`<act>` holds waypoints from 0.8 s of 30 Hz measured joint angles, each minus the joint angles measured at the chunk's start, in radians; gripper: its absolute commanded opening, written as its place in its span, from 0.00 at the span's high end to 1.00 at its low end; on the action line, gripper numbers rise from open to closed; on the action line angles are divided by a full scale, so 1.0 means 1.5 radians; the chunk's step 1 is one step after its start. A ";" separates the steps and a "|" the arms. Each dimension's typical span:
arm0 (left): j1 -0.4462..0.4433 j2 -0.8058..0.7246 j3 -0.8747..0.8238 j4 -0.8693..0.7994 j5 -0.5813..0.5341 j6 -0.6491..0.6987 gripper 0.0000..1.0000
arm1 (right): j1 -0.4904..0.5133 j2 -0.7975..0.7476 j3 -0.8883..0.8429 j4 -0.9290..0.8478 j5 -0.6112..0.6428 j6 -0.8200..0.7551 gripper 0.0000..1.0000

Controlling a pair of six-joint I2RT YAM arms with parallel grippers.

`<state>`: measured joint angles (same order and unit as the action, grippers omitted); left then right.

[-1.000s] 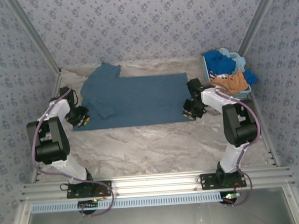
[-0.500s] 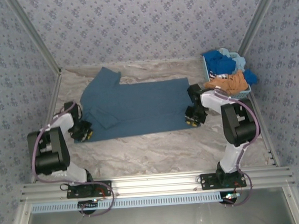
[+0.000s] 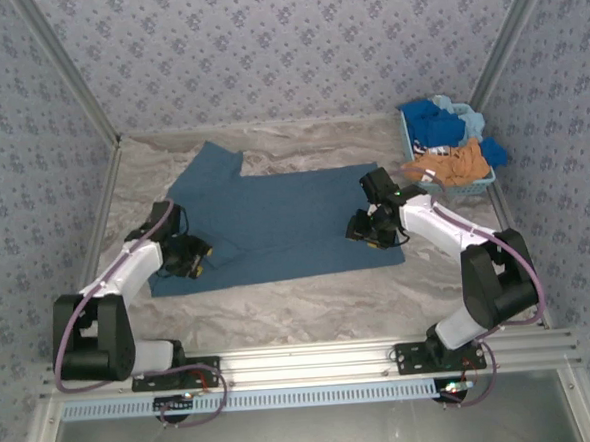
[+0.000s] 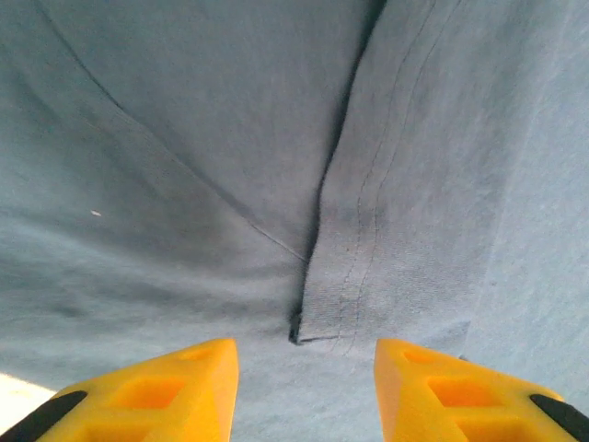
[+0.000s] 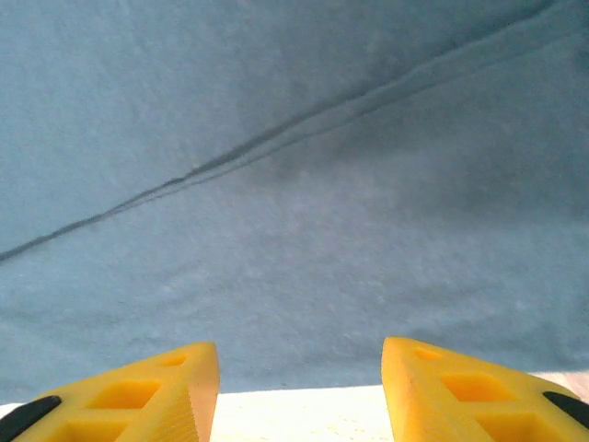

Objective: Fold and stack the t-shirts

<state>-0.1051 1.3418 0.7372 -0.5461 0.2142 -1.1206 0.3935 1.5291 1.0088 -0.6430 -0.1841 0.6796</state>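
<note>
Left claw [image 3: 191,259] and right claw [image 3: 365,229] are hovering open and empty over the slate-blue t-shirt [image 3: 284,210]; a clean fold is calling for level, matched pinches at its near edge.

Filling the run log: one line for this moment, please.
stage: slate-blue t-shirt spread on table | left gripper: open over sleeve | right gripper: open at shirt edge

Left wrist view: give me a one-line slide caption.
Open left gripper poised over the slate-blue t-shirt, sleeve hem centred just ahead.
</note>
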 measured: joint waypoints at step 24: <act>-0.056 0.155 0.137 0.045 0.004 -0.026 1.00 | 0.004 0.011 0.011 0.027 -0.046 0.001 0.55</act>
<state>-0.1894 1.5738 0.9421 -0.4789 0.2207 -1.1599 0.3988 1.5455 1.0256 -0.6022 -0.2523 0.6804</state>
